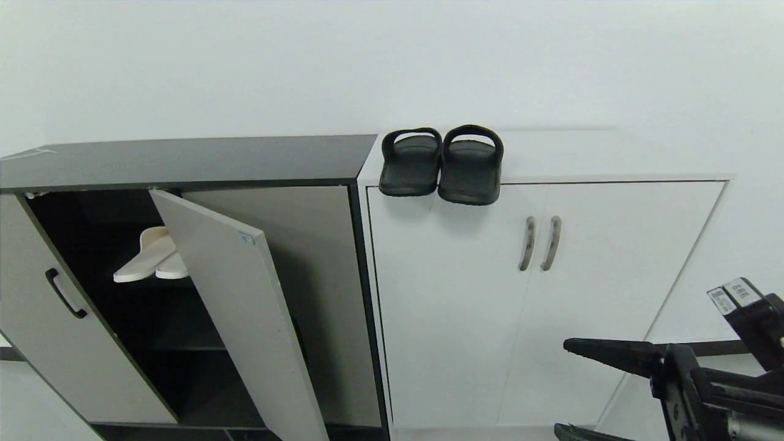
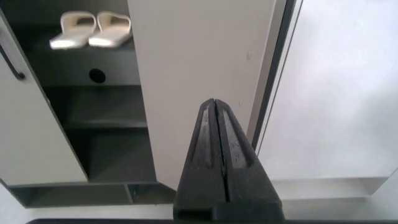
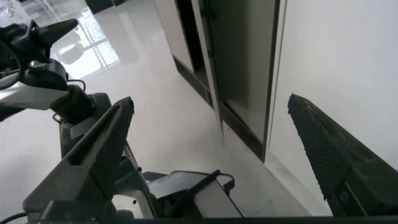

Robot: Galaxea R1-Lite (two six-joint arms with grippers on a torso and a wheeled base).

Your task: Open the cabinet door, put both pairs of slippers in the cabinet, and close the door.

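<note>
Head view — black slippers atop white cabinet; left pincer fully together, right pincer wide.

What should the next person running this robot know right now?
Left gripper: shut, empty, facing the open cabinet door.
Right gripper: open, empty, low in front of the white cabinet.
White slippers: on a shelf inside the dark cabinet.
Black slippers: on top of the white cabinet, heels over its front edge.
Done: door open, white pair in.
Left: put the black pair in, close the door.
</note>
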